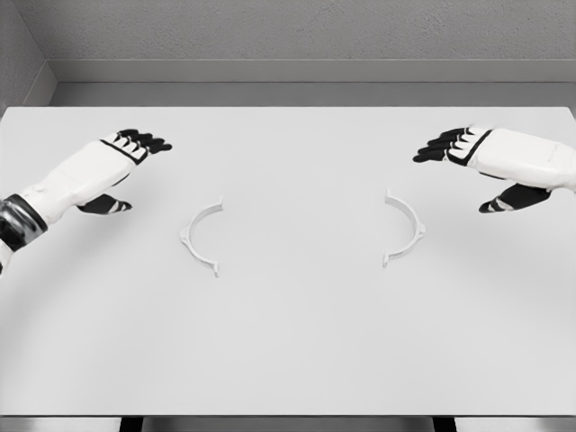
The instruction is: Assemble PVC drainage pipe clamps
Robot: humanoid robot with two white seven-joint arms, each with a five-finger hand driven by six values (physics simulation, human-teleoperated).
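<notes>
Two white half-ring clamp pieces lie flat on the white table (288,360). The left clamp half (202,236) curves with its opening toward the right. The right clamp half (405,227) opens toward the left, so the two face each other with a wide gap between them. My left hand (135,157) hovers up and to the left of the left half, black fingers stretched out and thumb spread, holding nothing. My right hand (463,162) hovers up and to the right of the right half, fingers likewise extended and empty.
The table's far edge meets a grey wall ledge (288,70). Its near edge runs along the bottom of the view, with dark table legs (131,423) below.
</notes>
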